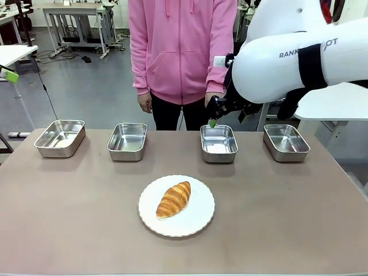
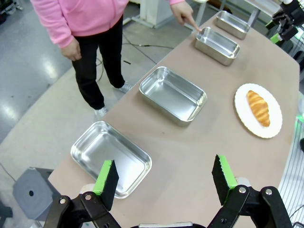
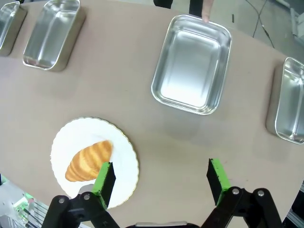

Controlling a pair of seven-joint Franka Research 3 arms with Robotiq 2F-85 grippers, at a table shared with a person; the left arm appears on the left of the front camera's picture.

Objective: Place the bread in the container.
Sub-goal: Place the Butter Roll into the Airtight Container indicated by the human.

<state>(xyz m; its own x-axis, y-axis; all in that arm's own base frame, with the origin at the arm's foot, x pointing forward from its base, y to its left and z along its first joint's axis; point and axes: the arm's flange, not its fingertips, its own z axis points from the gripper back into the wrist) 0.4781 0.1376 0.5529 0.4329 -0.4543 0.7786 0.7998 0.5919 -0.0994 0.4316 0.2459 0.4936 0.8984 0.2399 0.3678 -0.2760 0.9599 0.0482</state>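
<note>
**Both claws spread wide, bread on its plate**

The right claw (image 3: 160, 180) hangs in the air over the table (image 3: 190, 137). Its jaws are wide apart with nothing between them. Seen down along its fingers, the bread (image 3: 88, 160) lies just beside one finger. It sits alone and untouched on a white plate (image 3: 71, 137) with a wavy rim. Beyond the claw, apart from the plate, stands the container (image 3: 192, 64), a shiny steel pan, empty. A person's finger (image 3: 205, 15) comes down at its far rim.

The left claw (image 2: 165, 180) is spread wide too and holds nothing. It hangs above the left end of the table, with the end pan (image 2: 111, 156) just past one finger.

Four like pans stand in a row along the far side, and the container is the third from the robot's left. The plate lies nearer the robot, in front of the gap between the second and third pans. The person, in a pink hooded top (image 1: 181, 46), stands behind the row.
</note>
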